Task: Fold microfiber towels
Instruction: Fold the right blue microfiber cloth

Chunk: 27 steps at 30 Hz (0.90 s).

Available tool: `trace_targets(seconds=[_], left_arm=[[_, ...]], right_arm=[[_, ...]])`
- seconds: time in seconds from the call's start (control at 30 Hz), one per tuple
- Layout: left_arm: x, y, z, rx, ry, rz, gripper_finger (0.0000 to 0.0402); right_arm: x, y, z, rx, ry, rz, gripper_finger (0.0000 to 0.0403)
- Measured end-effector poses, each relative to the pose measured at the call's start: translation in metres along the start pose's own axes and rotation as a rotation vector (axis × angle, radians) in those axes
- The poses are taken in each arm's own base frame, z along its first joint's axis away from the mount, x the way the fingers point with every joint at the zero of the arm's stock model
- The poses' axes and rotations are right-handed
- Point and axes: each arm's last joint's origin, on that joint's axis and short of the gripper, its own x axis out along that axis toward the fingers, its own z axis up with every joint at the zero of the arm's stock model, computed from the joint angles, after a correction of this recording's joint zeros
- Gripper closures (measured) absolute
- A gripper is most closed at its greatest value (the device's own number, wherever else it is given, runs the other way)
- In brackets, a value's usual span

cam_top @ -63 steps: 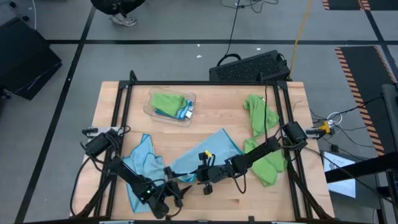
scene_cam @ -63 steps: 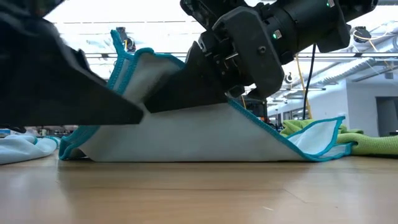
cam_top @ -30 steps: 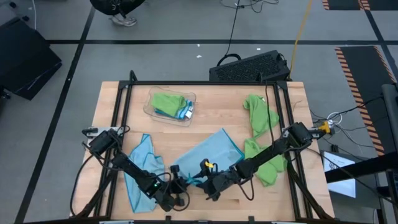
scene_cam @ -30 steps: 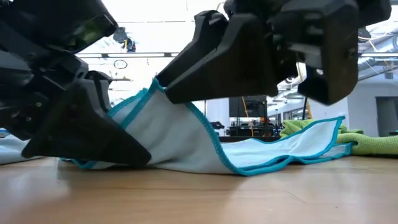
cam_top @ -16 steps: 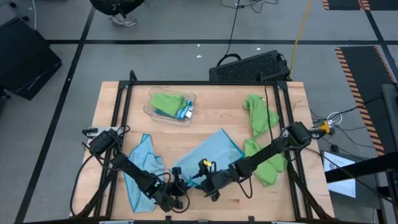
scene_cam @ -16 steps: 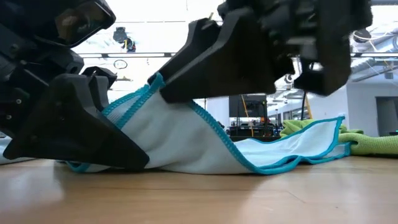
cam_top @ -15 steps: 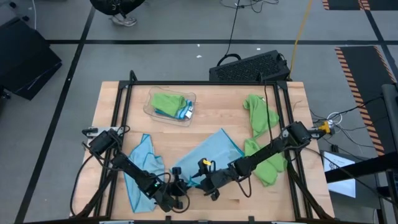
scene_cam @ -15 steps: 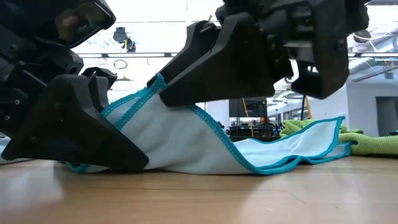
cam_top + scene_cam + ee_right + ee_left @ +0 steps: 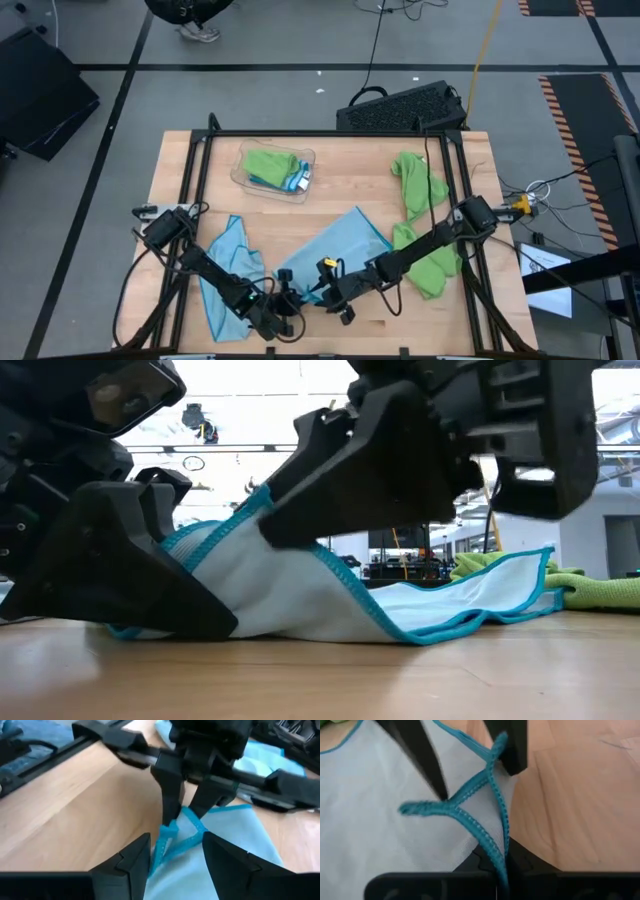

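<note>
A light blue microfiber towel (image 9: 340, 240) with a teal hem lies at the table's middle. Its far part is flat on the wood, and its near corner (image 9: 225, 535) is raised off the table. My left gripper (image 9: 288, 303) sits near the front edge and is shut on that raised corner. My right gripper (image 9: 175, 852) faces it from the right. It is open, with one finger on each side of the raised hem (image 9: 172, 837). Another blue towel (image 9: 225, 270) lies at the left. Green towels (image 9: 425, 225) lie at the right. My left gripper pinches the towel's teal hem (image 9: 495, 847) at the raised near corner between its two fingers. It comes in slanting down from the table's near left. The corner stands up off the wood while the rest of the towel lies on the table. Whether my right gripper's fingers (image 9: 437, 780) touch the hem, I cannot tell.
A clear plastic tray (image 9: 250, 180) holding folded green and blue cloth stands at the far left. The table's black frame rails (image 9: 195, 160) run along its sides. Bare wood (image 9: 420, 320) lies along the near edge to the right of the grippers.
My right gripper has moved a little sideways at the same height and its fingers have opened. The towel's raised corner now stands a bit lower. My left gripper has moved down and closed on the corner.
</note>
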Motion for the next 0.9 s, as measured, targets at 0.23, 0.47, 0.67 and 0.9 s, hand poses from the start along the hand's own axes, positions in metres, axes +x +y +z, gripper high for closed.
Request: trace_targets(seconds=[0.23, 0.47, 0.67, 0.9], left_arm=[[0.001, 0.000, 0.000, 0.004, 0.005, -0.013, 0.0388], [0.001, 0.000, 0.000, 0.006, 0.009, -0.021, 0.0389], [0.001, 0.001, 0.001, 0.018, 0.010, -0.021, 0.0396], [0.002, 0.002, 0.001, 0.031, 0.011, -0.022, 0.0386]], right_arm=[[0.003, -0.003, 0.000, 0.016, -0.038, -0.003, 0.0232], [0.000, 0.004, 0.006, -0.075, -0.041, -0.081, 0.0209], [0.000, 0.002, 0.006, -0.060, -0.042, -0.082, 0.0187], [0.004, -0.007, 0.000, 0.024, -0.046, -0.007, 0.0198]])
